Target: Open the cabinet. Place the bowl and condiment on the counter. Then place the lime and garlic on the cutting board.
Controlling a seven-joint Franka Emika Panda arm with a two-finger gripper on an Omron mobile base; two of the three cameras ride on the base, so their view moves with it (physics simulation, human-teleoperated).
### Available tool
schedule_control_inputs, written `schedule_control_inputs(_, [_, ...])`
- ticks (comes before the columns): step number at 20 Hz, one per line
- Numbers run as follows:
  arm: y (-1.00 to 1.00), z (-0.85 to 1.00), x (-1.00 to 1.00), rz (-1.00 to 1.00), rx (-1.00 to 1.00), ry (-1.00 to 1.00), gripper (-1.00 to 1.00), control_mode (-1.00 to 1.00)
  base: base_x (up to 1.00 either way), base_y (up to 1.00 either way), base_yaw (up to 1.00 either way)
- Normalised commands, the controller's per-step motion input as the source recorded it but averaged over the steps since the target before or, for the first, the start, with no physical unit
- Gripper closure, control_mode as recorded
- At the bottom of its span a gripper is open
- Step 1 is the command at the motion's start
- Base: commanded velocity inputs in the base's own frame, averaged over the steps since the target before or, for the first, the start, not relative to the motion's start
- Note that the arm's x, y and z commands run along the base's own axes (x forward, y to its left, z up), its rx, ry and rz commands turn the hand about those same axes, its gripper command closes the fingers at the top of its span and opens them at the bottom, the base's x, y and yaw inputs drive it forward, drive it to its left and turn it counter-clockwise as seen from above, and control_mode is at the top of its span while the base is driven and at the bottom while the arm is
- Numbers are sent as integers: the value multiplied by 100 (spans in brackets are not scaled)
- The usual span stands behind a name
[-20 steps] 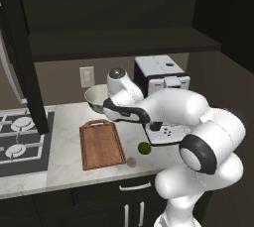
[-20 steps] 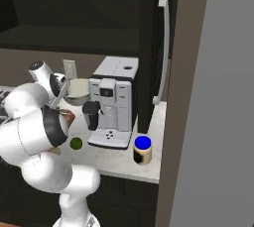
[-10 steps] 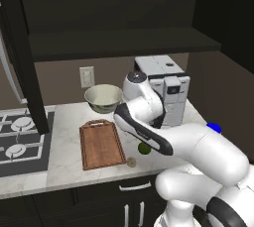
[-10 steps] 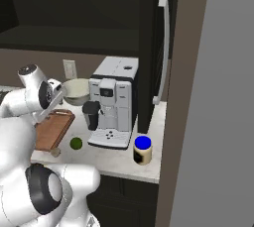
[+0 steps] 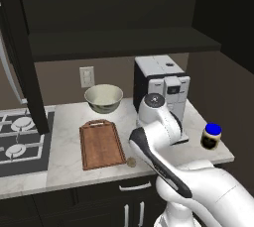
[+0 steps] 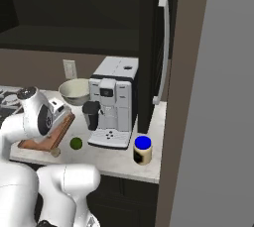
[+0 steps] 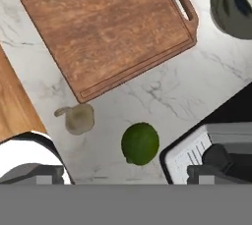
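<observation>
My gripper (image 7: 125,175) hangs open above the counter (image 7: 162,91), jaws wide apart. The green lime (image 7: 140,143) lies on the stone just ahead, between the finger lines, untouched. The beige garlic (image 7: 78,118) rests beside it, off the corner of the empty cutting board (image 7: 110,27). The cream bowl (image 5: 103,98) stands on the counter behind the board. The blue-lidded condiment (image 5: 212,136) sits at the counter's right end. The cabinet (image 5: 124,42) is open, its door (image 6: 162,47) swung out. My arm hides the lime in the left base view.
A coffee machine (image 5: 161,92) stands right of the board, its drip tray (image 7: 197,153) close to my right finger. A stove (image 5: 20,141) lies at the left. The counter's front edge runs just past the garlic (image 5: 131,162).
My arm has swung from over the bowl and board down toward the counter's front, above the lime. Bowl, jar, lime and garlic have stayed put. The jaws stayed wide.
</observation>
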Motion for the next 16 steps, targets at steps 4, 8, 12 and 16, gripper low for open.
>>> schedule_control_inputs(4, [-11, -26, 9, -13, 0, 0, -100, -100, 0, 0, 0])
schedule_control_inputs(8, [0, -36, 10, -9, 0, 0, -100, -100, 0, 0, 0])
schedule_control_inputs(12, [-1, -32, 5, -8, 0, 0, -100, -100, 0, 0, 0])
schedule_control_inputs(16, [0, -33, 8, -7, 0, 0, -100, -100, 0, 0, 0])
